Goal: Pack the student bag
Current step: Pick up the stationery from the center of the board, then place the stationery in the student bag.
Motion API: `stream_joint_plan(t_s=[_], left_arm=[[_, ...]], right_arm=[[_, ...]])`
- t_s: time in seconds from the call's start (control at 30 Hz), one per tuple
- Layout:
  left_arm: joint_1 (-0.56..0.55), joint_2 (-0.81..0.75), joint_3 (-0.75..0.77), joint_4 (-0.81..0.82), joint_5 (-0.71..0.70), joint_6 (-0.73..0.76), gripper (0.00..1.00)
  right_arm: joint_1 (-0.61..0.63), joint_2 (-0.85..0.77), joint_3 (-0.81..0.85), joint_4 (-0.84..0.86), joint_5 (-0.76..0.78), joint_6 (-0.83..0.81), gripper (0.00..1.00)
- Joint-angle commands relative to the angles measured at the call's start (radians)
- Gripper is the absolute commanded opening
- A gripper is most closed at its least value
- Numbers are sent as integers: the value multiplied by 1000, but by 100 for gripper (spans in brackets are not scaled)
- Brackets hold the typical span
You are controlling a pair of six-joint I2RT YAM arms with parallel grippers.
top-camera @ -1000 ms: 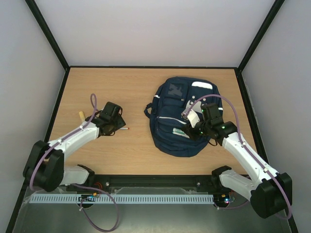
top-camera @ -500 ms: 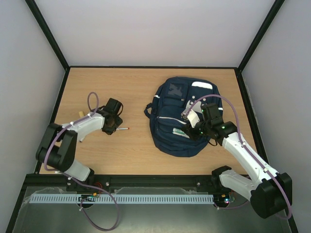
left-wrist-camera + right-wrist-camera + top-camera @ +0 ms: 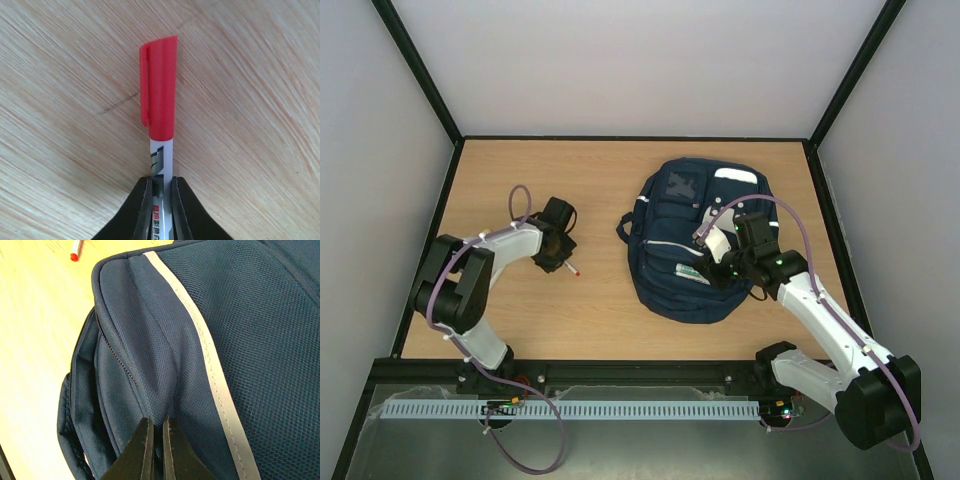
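Observation:
The student bag (image 3: pixel 667 215) is a navy backpack lying flat on the right half of the wooden table, with a white stripe (image 3: pixel 210 355) down its mesh front. My right gripper (image 3: pixel 716 270) is shut, pinching a fold of the bag's fabric (image 3: pixel 165 390) beside a zip; in the right wrist view the right gripper (image 3: pixel 157 424) has cloth bunched between its tips. My left gripper (image 3: pixel 560 256) is shut on a white marker with a red cap (image 3: pixel 160 90). The left gripper (image 3: pixel 161 186) clamps the barrel, the cap pointing away, low over the wood. The marker's red end (image 3: pixel 577 272) shows left of the bag.
A pale green-and-white item (image 3: pixel 689 272) sticks out of the bag's front pocket by my right gripper. The bag's dark strap (image 3: pixel 623 228) loops out on its left side. Black frame rails (image 3: pixel 440 215) and grey walls bound the table on three sides.
My left gripper has closed on the marker, and the left arm has folded in closer to its base. The marker now points toward the near right. The right arm and bag are unchanged.

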Motion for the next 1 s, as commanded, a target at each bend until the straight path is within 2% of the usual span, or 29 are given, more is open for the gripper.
stream_joint_plan(t_s=[0.0, 0.13, 0.33, 0.57, 0.67, 0.83, 0.97], left_arm=[[-2, 47, 16, -38, 25, 100, 3], [-36, 56, 27, -60, 38, 268, 2], [-173, -20, -19, -96, 7, 408, 2], [-323, -259, -93, -76, -39, 507, 2], [-345, -393, -116, -48, -84, 520, 2], [-361, -555, -74, 73, -8, 713, 2], [-454, -543, 21, 100, 7, 907, 2]], right_arm=[[-2, -2, -9, -27, -48, -6, 1], [-2, -1, -9, -27, -50, -6, 1], [-1, -2, -9, -27, -52, -6, 1], [-2, -1, -6, -25, -48, 2, 1], [-2, -12, 4, 11, 29, 42, 1], [-2, -29, 66, -5, 74, 64, 1], [-2, -11, 123, -37, 94, 55, 1]])
